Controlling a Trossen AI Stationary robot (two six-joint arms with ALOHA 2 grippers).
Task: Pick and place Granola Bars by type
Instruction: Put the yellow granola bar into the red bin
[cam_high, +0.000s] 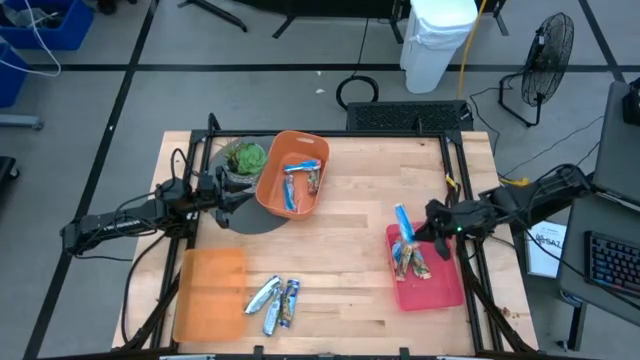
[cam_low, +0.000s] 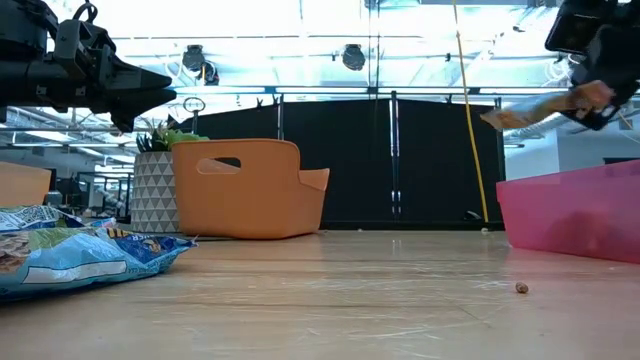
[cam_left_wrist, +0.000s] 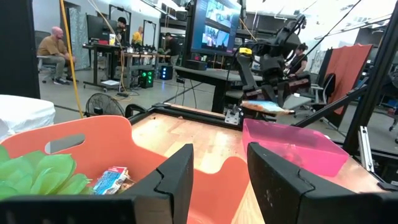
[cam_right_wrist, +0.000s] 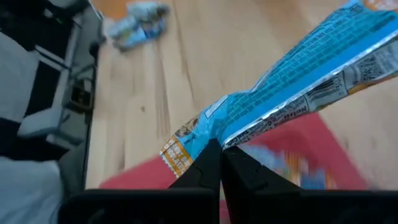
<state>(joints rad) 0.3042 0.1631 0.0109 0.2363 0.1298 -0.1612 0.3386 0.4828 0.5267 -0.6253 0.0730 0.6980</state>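
Observation:
My right gripper (cam_high: 424, 228) is shut on a bright blue granola bar (cam_high: 403, 221) above the far end of the pink tray (cam_high: 441, 291). The tray holds a few bars (cam_high: 412, 260). The orange basket (cam_high: 268, 186) holds bars (cam_high: 301, 176), some blue, some brownish. Three silver and dark blue bars (cam_high: 275, 300) lie flat on the table at the near left. My left gripper (cam_high: 238, 195) is open and empty beside the basket's left wall; it also shows in the left wrist view (cam_left_wrist: 221, 180). My right gripper pinches the blue bar between its two fingertips (cam_right_wrist: 210, 163), at the wrapper's crimped end (cam_right_wrist: 198, 138). The bar sticks out beyond the fingers, roughly level (cam_low: 528, 114). It is lifted clear, above the pink tray.
A leafy potted plant (cam_high: 245, 158) stands at the far left behind my left gripper. An open orange bin stands at the near left. Bare wood lies in the table's middle, between basket and tray. People sit at desks beyond the table (cam_left_wrist: 53, 46).

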